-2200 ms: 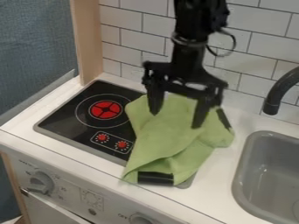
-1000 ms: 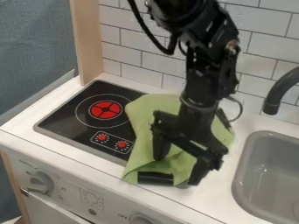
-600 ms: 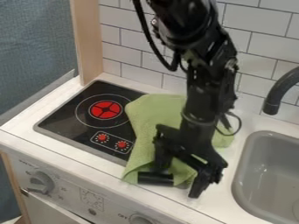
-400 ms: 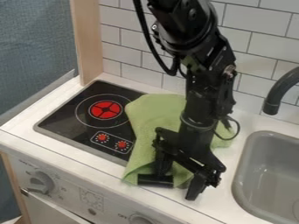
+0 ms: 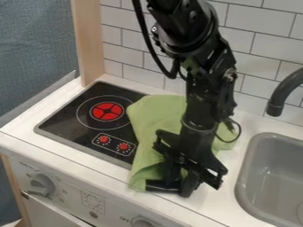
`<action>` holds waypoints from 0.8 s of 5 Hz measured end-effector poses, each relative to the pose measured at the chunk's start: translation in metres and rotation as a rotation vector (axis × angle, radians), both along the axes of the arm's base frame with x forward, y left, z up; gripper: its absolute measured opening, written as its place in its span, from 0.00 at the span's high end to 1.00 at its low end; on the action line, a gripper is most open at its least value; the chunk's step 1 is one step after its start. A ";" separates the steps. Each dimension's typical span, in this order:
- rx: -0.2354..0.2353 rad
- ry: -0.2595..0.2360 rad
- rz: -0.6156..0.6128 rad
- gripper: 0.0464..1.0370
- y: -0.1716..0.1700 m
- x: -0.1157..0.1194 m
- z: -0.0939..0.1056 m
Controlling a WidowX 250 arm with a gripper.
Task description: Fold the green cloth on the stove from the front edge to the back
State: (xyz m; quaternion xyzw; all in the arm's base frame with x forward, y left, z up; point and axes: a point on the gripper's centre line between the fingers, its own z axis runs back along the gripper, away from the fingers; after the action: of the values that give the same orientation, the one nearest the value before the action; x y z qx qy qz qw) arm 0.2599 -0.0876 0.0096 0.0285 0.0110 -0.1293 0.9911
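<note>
The gripper (image 5: 181, 188) points down at the front end of the green cloth (image 5: 157, 117), right of the red knobs. Its two fingers are close together, shut on the cloth's front part, which bunches beside them; their exact contact is partly hidden. A black strip (image 5: 158, 185) lies at the cloth's front edge, against the left finger. The rest of the cloth spreads over the right side of the black stovetop (image 5: 74, 117) and onto the counter, partly behind the arm.
A red burner (image 5: 107, 111) and red knobs (image 5: 113, 142) are left of the cloth. To the right are the grey sink (image 5: 272, 177) and black faucet (image 5: 283, 93). The white counter edge (image 5: 95, 177) runs along the front, with a tiled wall (image 5: 133, 40) behind.
The gripper came down and forward from above the cloth, then its fingers drew together. The cloth's front corner and black strip shifted slightly right and toward the counter's front.
</note>
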 end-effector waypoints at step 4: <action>-0.015 0.003 -0.004 1.00 -0.002 -0.005 0.005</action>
State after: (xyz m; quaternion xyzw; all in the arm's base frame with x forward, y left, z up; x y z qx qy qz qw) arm 0.2546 -0.0896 0.0146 0.0207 0.0115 -0.1317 0.9910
